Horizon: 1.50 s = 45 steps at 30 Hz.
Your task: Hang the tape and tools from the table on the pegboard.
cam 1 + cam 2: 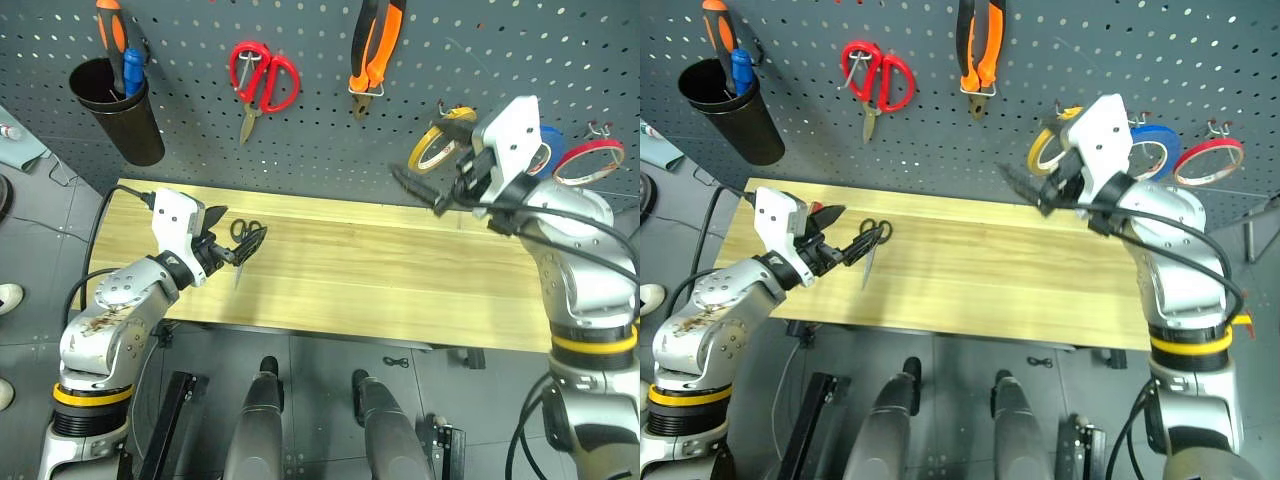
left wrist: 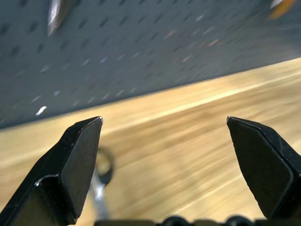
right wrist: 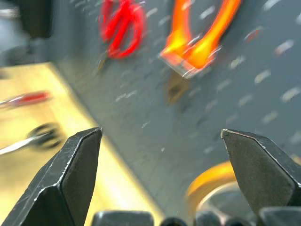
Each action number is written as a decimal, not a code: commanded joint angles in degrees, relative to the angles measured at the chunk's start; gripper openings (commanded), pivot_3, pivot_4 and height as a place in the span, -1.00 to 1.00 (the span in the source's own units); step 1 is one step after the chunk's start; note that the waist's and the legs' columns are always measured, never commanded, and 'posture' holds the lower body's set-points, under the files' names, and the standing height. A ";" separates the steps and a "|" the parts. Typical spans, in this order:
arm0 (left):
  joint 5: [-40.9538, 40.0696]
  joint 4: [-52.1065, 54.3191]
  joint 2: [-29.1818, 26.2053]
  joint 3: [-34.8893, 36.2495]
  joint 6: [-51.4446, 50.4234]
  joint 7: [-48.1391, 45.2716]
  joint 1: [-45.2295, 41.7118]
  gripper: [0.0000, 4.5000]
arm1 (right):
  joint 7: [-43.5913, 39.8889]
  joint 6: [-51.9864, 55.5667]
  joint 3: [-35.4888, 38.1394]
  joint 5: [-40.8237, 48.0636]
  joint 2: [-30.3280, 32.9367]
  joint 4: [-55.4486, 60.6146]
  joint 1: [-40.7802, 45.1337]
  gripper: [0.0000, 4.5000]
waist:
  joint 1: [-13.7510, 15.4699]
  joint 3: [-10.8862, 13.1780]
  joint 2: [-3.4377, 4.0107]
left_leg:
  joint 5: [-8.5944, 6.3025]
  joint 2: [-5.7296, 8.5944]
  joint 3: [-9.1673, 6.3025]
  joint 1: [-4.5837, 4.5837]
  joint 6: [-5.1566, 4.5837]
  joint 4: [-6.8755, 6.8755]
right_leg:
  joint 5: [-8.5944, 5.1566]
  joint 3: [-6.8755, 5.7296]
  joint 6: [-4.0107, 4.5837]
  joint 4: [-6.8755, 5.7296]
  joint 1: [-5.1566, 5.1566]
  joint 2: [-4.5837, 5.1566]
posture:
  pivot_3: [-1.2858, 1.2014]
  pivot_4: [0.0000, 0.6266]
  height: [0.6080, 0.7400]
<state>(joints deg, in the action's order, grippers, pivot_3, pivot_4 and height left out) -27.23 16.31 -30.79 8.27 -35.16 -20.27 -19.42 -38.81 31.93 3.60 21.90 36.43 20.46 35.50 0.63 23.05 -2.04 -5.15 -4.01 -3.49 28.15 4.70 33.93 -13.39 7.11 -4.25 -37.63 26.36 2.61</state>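
Small scissors: on the table, just beside our left gripper, jaws apart, empty.
Right gripper: spread, empty, near pegboard.
Pliers, blue tape: hung.
Next: we judge, pinch the scissors.

Open wooden table below a crowded pegboard.

The table is bare across its middle and right, giving wide room to pass. Near its left end the small scissors lie just in front of the left gripper, whose fingers stand spread. On the pegboard, a black cup, red scissors, pliers and tape rings occupy hooks. The right gripper, fingers spread, hangs before the yellow tape ring.
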 commanded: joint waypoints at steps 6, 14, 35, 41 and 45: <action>11.91 -5.66 7.70 -5.64 -5.04 13.37 -1.02 1.00 | -10.53 7.15 -2.95 12.90 2.52 10.03 -6.36 0.99 | -0.14 0.00 -0.01 | 0.00 0.01 -0.01 -0.01 0.00 0.18 | 0.01 0.00 -0.06 -0.03 -0.07 0.00 | 0.08 0.30 1.00; 18.02 -15.33 12.79 -5.92 -7.75 19.94 -5.05 1.00 | -14.74 3.64 -7.85 10.74 1.03 5.00 -2.59 0.99 | -0.14 0.00 -0.02 | 0.01 0.01 -0.02 0.00 -0.01 0.34 | -0.12 0.00 -0.30 -0.15 -0.07 -0.02 | 0.07 0.32 1.00; 20.26 -24.86 16.02 -3.77 -7.18 18.34 -6.76 -0.76 | -10.56 5.22 -7.73 10.47 -2.14 1.04 2.51 1.00 | -0.35 0.00 -0.02 | 0.02 0.03 -0.03 -0.07 0.00 0.37 | -0.06 0.00 -0.24 -0.25 -0.14 -0.01 | 0.07 0.32 1.00; 20.58 -23.44 15.76 -3.16 -6.88 17.94 -6.89 -0.99 | -9.69 4.99 -7.70 10.05 -2.20 0.92 2.40 1.00 | -0.44 0.00 -0.02 | 0.02 0.02 -0.03 -0.07 0.00 0.37 | -0.08 0.00 -0.28 -0.24 -0.14 -0.01 | 0.07 0.31 1.00; 20.11 -18.75 15.05 -3.86 -4.26 15.10 -5.63 -0.99 | -8.98 3.73 -6.86 9.27 -1.71 1.46 1.47 1.00 | -0.50 0.00 -0.02 | 0.02 0.02 -0.03 -0.06 0.00 0.37 | -0.08 0.00 -0.28 -0.24 -0.13 -0.01 | 0.07 0.28 1.00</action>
<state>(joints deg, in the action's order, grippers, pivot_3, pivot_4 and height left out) -7.07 -6.75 -15.05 4.47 -41.31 -3.74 -26.29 -48.14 37.25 -5.61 31.60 34.17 20.09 37.52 0.12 23.05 -2.06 -5.13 -3.99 -3.52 28.11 4.70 34.30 -13.47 7.10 -4.52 -37.85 26.23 2.60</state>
